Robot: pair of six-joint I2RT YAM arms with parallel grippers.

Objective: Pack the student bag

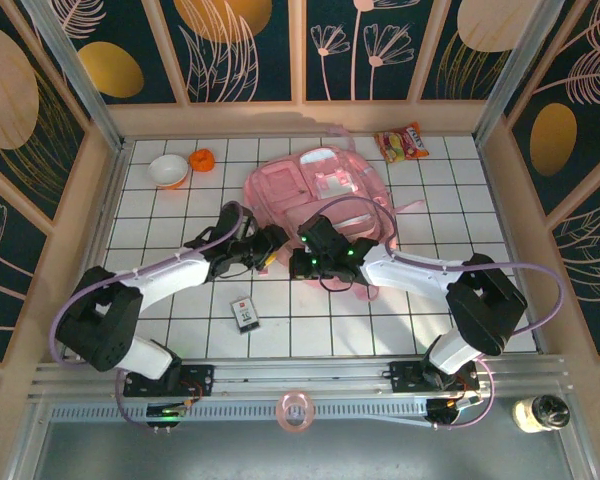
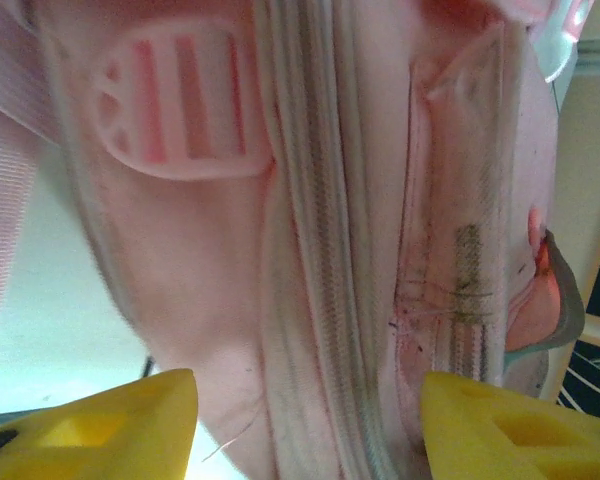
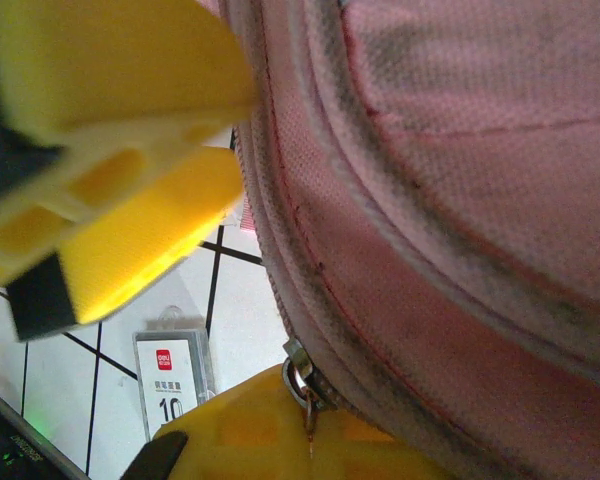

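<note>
The student bag (image 1: 320,185), a soft pale-pink backpack, lies flat in the middle of the tiled table. Both grippers meet at its near edge. My left gripper (image 1: 271,246) stands open, its yellow fingertips (image 2: 130,420) either side of the bag's zipper seam (image 2: 325,300) without pinching it. My right gripper (image 1: 312,262) is shut, and its yellow fingers (image 3: 270,440) pinch the metal zipper pull (image 3: 302,378) at the bag's lower edge (image 3: 430,250). One yellow finger of the left gripper (image 3: 130,240) hangs close above it.
A small labelled card pack (image 1: 245,314) lies on the tiles in front of the grippers, near the zipper (image 3: 172,375). At the back stand a white bowl (image 1: 168,170), an orange object (image 1: 202,159) and a snack packet (image 1: 401,142). Wooden walls ring the table.
</note>
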